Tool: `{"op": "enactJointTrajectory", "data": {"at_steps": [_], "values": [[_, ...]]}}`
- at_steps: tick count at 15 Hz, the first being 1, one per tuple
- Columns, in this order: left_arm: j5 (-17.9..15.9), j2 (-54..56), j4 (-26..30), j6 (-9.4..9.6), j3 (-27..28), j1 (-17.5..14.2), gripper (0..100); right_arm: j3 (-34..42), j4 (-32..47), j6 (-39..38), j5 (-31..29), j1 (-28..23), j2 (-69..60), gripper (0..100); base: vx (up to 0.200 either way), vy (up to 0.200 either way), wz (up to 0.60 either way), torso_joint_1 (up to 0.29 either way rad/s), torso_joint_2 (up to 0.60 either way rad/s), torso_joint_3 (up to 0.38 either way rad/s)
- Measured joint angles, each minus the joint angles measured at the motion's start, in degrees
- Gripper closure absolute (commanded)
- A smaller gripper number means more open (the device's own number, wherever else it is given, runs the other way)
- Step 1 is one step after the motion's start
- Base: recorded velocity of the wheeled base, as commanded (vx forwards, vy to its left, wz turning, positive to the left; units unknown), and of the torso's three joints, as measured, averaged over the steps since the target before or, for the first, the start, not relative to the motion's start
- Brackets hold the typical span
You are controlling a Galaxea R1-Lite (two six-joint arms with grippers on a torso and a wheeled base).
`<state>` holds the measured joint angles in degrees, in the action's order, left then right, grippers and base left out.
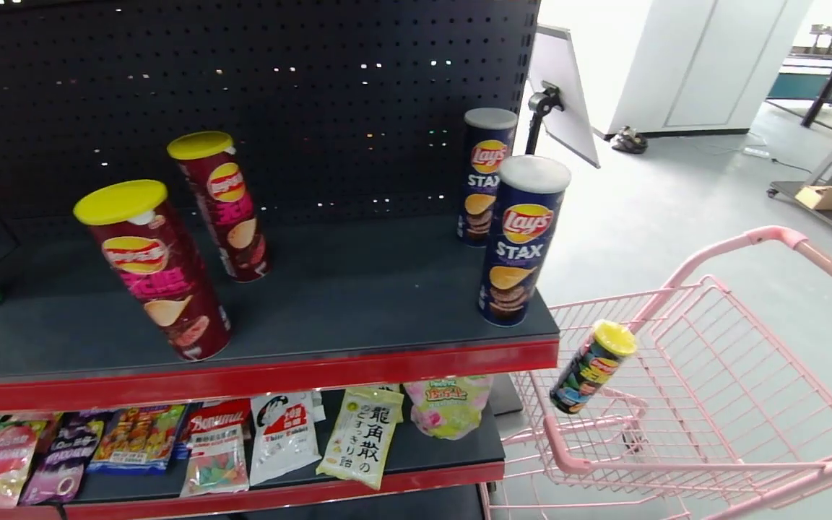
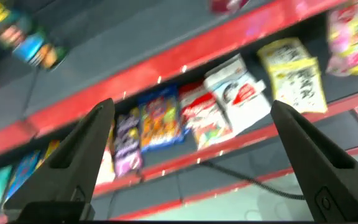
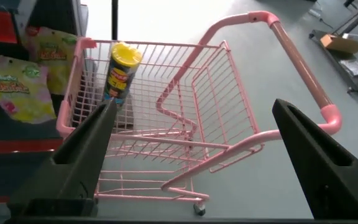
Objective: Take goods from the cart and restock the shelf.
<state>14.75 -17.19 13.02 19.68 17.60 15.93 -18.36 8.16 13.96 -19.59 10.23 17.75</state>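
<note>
- The can (image 1: 593, 368) is leaning in the cart (image 1: 770, 235), in the corner next to the shelf (image 1: 358, 289), with its long axis tilted and its yellow lid up.
- The right end effector (image 3: 194, 109) is hanging above the cart with fingers apart. The can is lying below it, toward the shelf side, so I judge this arm nearer.
- The left end effector (image 2: 191, 109), fingers also apart, is facing the shelf.

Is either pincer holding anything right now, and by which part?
Nothing is held. The left pincer is open facing the shelf; the right pincer is open above the pink cart.
</note>
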Motion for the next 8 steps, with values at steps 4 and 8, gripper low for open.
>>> {"op": "enactJointTrajectory", "data": {"at_steps": [4, 8], "values": [[-0.02, 0.05, -0.11, 0.06, -0.02, -0.11, 0, 0.0, 0.02, -0.02, 0.0, 0.02, 0.0, 0, 0.0, 0.0, -0.45, -0.002, 0.0, 0.005], [-0.02, 0.27, -0.02, 0.11, -0.05, -0.12, 0, 0.52, -0.01, 0.05, -0.3, 0.0, -0.2, 0, 0.0, 0.0, 0.0, 0.0, 0.0, 0.0]]}}
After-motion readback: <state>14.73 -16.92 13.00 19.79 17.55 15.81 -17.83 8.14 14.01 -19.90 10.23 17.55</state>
